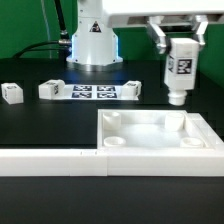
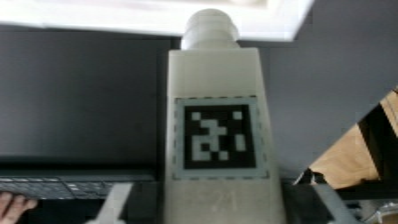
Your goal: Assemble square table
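Observation:
My gripper (image 1: 180, 60) is shut on a white table leg (image 1: 180, 72) with a black-and-white tag. It holds the leg upright in the air at the exterior view's right. The leg's rounded lower tip hangs just above the far right corner of the square table top (image 1: 150, 133), a white slab with a raised rim and round corner holes. In the wrist view the leg (image 2: 217, 110) fills the middle, its tag facing the camera, and light grey fingers (image 2: 143, 200) press on both its sides.
Three loose legs lie on the black table: one at the far left (image 1: 11, 93), one beside the marker board (image 1: 50, 90), one at that board's right end (image 1: 128, 88). The marker board (image 1: 90, 92) lies between them. A low white border wall (image 1: 50, 160) runs along the front.

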